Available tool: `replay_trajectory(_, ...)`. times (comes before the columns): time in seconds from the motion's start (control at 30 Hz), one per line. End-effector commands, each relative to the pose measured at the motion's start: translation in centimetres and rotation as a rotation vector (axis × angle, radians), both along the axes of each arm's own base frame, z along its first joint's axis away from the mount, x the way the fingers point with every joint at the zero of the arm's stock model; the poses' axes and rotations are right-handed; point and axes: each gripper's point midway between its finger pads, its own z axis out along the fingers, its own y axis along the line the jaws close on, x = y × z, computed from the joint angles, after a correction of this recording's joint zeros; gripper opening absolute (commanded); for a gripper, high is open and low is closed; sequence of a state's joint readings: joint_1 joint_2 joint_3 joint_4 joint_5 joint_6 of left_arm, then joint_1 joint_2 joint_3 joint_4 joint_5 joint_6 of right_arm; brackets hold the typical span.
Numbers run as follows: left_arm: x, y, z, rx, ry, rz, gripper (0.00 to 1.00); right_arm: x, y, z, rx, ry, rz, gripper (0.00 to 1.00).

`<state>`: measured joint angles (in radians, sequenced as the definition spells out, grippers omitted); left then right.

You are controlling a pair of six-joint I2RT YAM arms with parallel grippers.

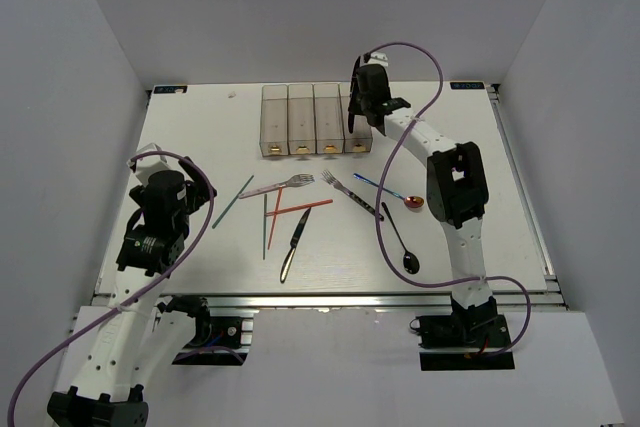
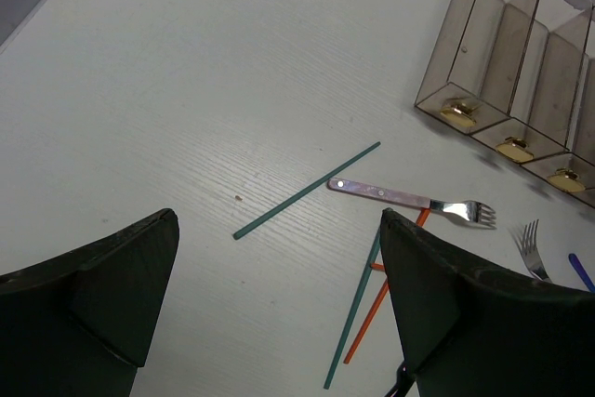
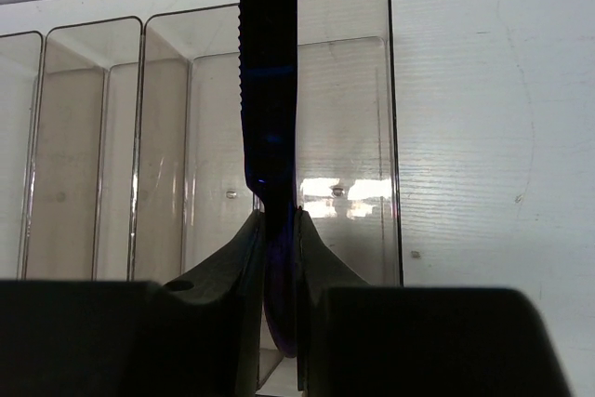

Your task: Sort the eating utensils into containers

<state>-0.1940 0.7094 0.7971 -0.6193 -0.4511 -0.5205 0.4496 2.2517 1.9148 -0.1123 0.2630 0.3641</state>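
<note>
Right jaws are clenched on the blue knife [image 3: 268, 90], with the blade leading toward the right end of the bins [image 1: 288, 117], upper centre. I'd say it's set for a straight drop-in. Left jaws are released above the teal chopstick [image 2: 307, 191] on the counter [image 2: 186, 90], likely your next pick.

I'm looking at a white wood-grain table [image 1: 200, 137] with the row of four clear containers [image 1: 315, 119] near its far edge. Every loose piece lies on the near side of that row. Nearest its left end is a pink-handled fork [image 1: 277, 187], with a teal chopstick [image 1: 232, 201] to its left. Nearer me, two red chopsticks [image 1: 300, 207] cross a second teal one [image 1: 265, 227] (a small tangle), beside a dark knife [image 1: 294, 244]. Below the row's right end lie a silver fork [image 1: 352, 194], a blue-handled spoon [image 1: 390, 192] and a black spoon [image 1: 400, 239].
</note>
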Motion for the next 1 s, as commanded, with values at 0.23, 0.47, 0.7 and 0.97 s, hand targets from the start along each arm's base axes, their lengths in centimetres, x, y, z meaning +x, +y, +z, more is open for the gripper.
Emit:
replay_trajectory(0.23, 0.0, -0.1, 0.7, -0.004, -0.031, -0.009, 0.98, -0.4, 0.0, 0.0, 0.084, 0.009, -0.045, 0.29)
replay_trajectory(0.47, -0.1, 0.0, 0.8, -0.003, -0.035, -0.005, 0.98, -0.9, 0.3, 1.0, 0.099, 0.006, -0.03, 0.65)
replay_trajectory(0.7, 0.0, -0.1, 0.7, -0.004, -0.032, -0.009, 0.98, -1.9, 0.1, 9.4, 0.122, -0.088, -0.049, 0.85)
replay_trajectory(0.97, 1.3, -3.7, -0.4, -0.043, 0.026, -0.192, 0.98, -13.2, -1.5, 10.3, -0.017, 0.027, -0.158, 0.89)
